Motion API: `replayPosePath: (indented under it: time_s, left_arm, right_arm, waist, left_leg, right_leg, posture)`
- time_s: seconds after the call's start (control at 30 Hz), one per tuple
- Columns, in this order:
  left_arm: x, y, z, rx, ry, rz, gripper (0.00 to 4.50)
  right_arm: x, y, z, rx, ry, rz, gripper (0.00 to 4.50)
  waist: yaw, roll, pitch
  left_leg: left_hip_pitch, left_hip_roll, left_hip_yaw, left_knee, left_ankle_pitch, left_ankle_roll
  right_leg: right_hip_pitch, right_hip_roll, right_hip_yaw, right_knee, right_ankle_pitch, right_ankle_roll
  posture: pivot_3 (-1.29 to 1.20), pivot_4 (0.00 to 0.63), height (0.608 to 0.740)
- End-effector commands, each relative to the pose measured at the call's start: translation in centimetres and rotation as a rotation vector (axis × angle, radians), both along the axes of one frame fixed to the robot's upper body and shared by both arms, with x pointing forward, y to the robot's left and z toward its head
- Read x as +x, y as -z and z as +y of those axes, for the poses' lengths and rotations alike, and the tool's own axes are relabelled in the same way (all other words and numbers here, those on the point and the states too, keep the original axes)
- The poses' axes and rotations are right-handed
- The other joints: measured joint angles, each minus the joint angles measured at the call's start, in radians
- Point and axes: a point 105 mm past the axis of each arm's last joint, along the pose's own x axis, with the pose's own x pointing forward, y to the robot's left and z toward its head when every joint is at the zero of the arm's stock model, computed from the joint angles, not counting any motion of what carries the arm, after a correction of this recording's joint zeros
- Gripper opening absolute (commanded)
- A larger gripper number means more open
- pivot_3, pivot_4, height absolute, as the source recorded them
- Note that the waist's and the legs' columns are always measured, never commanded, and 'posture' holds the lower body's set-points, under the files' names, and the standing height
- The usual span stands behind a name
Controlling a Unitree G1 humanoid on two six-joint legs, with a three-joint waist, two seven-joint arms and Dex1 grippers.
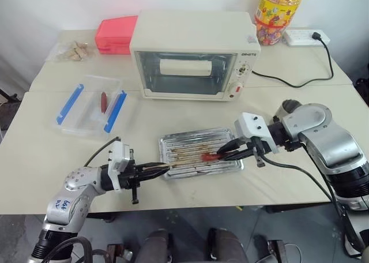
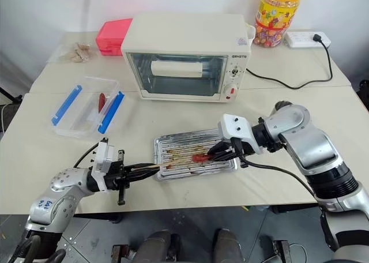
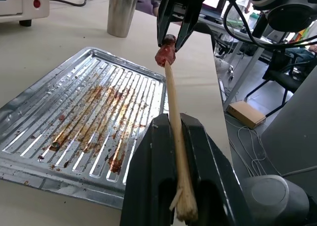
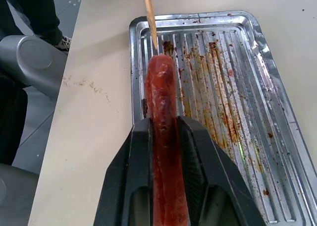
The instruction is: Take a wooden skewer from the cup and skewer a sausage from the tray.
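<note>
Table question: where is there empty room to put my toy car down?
Bare table lies in front of the clear box, and between the tray and the oven. It is crowded over the tray, where the left gripper holds the stick against the sausage in the right gripper.

Right tool [image 2: 214, 154] grips the sausage [image 2: 200, 157] above the tray [image 2: 173, 143] — jaws closed on it. Left tool [image 2: 144, 171] clamps the wooden skewer [image 2: 167, 165], tip pointing toward the sausage — both tools facing each other over the bench [image 2: 173, 110].

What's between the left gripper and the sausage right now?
The wooden skewer, running from the left gripper to the sausage, over the tray; the left wrist view shows it.
</note>
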Motion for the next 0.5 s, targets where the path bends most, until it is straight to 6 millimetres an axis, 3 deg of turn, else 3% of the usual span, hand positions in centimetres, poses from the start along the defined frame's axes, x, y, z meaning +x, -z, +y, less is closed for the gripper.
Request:
replayPosePath:
  time_s: [0.03, 0.5]
  left_arm:
    - [-0.07, -0.47, -0.04, -0.005, 0.005, -0.025, 0.00]
    - [0.03, -0.30, -0.77, -0.018, 0.019, -0.024, 0.00]
  right_arm:
    - [-0.25, -1.21, 0.20, 0.006, -0.028, -0.044, 0.74]
    - [-1.09, -1.02, 1.18, 0.018, -0.078, -0.026, 0.74]
  waist:
    - [0.000, 0.000, 0.000]
    - [0.000, 0.000, 0.000]
  left_leg:
    - [0.000, 0.000, 0.000, 0.000, 0.000, 0.000]
    - [0.000, 0.000, 0.000, 0.000, 0.000, 0.000]
  right_leg:
    - [0.000, 0.000, 0.000, 0.000, 0.000, 0.000]
    - [0.000, 0.000, 0.000, 0.000, 0.000, 0.000]
  posture:
    - [0.00, 0.150, 0.740]
    - [0.00, 0.150, 0.740]
